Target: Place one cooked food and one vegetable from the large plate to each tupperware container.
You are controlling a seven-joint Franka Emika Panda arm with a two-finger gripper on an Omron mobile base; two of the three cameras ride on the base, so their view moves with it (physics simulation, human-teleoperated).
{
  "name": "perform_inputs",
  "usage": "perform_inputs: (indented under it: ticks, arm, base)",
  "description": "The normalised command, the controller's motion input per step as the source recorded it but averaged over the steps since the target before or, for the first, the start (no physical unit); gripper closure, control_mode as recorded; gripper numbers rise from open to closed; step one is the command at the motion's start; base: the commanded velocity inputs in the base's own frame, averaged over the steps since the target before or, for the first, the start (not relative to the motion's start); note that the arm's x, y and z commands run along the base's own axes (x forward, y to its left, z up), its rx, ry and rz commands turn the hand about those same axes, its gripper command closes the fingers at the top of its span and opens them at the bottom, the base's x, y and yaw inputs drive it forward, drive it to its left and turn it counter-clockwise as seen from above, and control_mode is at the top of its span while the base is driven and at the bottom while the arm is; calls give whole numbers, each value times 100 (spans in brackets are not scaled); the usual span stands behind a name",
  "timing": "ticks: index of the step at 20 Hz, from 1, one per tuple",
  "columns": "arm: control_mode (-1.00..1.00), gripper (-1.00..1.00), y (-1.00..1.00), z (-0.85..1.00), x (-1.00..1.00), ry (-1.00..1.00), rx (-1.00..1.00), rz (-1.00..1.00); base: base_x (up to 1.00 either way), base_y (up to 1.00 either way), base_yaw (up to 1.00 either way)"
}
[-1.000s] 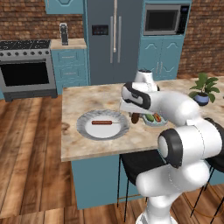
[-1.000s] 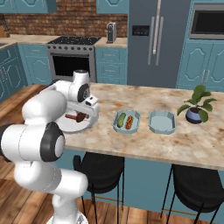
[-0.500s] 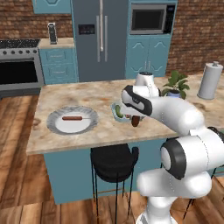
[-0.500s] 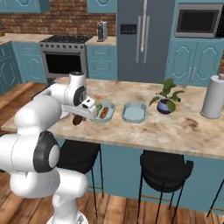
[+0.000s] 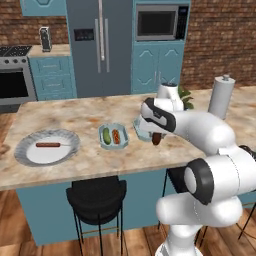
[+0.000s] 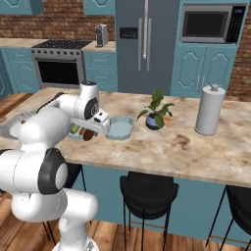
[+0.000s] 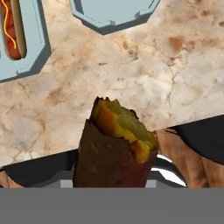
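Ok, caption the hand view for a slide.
Gripper holding a baked sweet potato above the marble counter, near two tupperware containers.

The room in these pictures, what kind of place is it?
A home kitchen, rendered: a steel refrigerator, a built-in microwave and a stove with an oven stand behind a marble-topped island with stools.

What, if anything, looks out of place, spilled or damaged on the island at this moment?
Nothing stands out. The gripper holds a brown sweet potato with its top broken open, above the counter edge beside the empty tray. The other tray holds a hot dog and a pickle; a sausage lies on the large plate.
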Motion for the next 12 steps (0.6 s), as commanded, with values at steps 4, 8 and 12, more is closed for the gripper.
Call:
perform_inputs:
  ticks: [4,8,12]
  arm:
    - [100,100,0,0,0,0,0,0]
    - [100,100,0,0,0,0,0,0]
    - [100,100,0,0,0,0,0,0]
  base:
    - [12,9,0]
    - [20,1,0]
    - [51,26,-2]
